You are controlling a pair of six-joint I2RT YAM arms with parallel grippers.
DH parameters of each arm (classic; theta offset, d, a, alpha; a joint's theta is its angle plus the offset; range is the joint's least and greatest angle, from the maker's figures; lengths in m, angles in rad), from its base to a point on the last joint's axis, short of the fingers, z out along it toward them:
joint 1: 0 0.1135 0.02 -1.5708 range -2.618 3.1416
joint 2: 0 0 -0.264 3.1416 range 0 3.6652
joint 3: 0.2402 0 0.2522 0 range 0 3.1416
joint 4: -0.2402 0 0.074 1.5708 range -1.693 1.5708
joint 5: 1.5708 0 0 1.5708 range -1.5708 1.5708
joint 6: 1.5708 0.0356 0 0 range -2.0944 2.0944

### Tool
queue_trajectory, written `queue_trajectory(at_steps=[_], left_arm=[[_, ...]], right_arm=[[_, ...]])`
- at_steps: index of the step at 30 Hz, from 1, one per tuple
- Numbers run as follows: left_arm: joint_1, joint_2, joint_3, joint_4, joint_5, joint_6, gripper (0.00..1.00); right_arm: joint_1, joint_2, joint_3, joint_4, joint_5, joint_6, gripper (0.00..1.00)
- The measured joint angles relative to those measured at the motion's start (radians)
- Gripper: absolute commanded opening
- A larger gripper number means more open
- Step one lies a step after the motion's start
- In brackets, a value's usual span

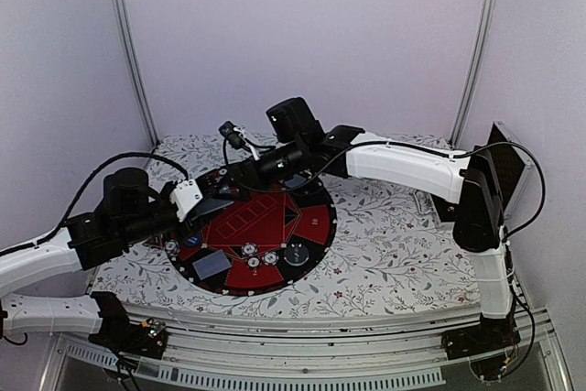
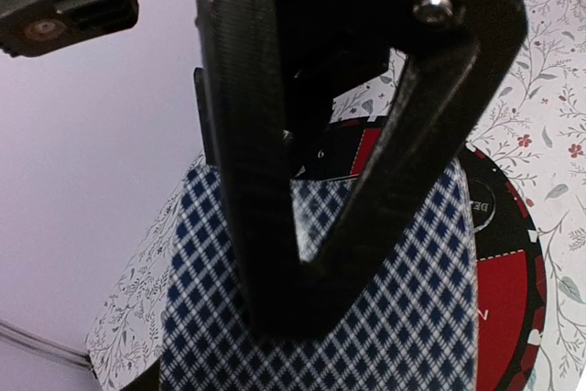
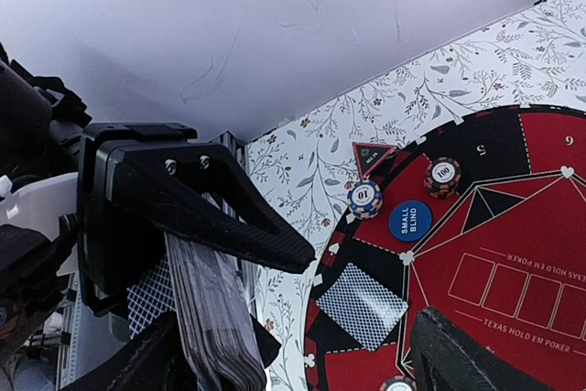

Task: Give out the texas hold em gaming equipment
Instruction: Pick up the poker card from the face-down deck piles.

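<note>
My left gripper (image 2: 302,318) is half open around a deck of playing cards (image 2: 403,318) with blue-checked backs. In the top view it (image 1: 209,203) holds the deck at the left rim of the round red-and-black mat (image 1: 311,217). My right gripper (image 1: 229,180) reaches across from the right and stands open just beside the deck (image 3: 206,318), its fingers wide apart (image 3: 293,363). Two cards lie face down on the mat. A blue-and-white chip (image 3: 364,197), an orange-and-black chip (image 3: 442,176) and a blue small-blind disc (image 3: 409,220) sit near the mat's edge.
More chips (image 1: 249,249) and a dark round button (image 1: 298,252) rest on the near half of the mat, next to a face-down card (image 1: 211,266). A floral cloth (image 1: 394,254) covers the table. White walls close in behind and at both sides.
</note>
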Motion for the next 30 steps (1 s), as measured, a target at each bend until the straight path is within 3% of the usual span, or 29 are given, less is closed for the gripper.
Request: queue_trajectory(at_steps=[4,10,18,27,30], left_arm=[[0.000,0.000,0.000,-0.004,-0.003,0.000,0.52],[0.000,0.000,0.000,-0.007,-0.010,0.000,0.52],[0.000,0.000,0.000,-0.006,-0.011,0.000,0.52],[0.000,0.000,0.000,-0.002,-0.010,0.000,0.52],[0.000,0.001,0.000,-0.001,-0.010,0.000,0.52]], right_arm=[[-0.007,-0.002,-0.001,-0.002,0.014,0.010,0.77],[-0.015,-0.011,-0.002,-0.005,-0.003,0.011,0.57],[-0.017,-0.026,-0.002,-0.014,-0.030,0.008,0.38],[-0.020,-0.052,-0.002,-0.023,-0.033,0.008,0.31],[-0.021,-0.052,-0.002,-0.023,-0.040,0.008,0.21]])
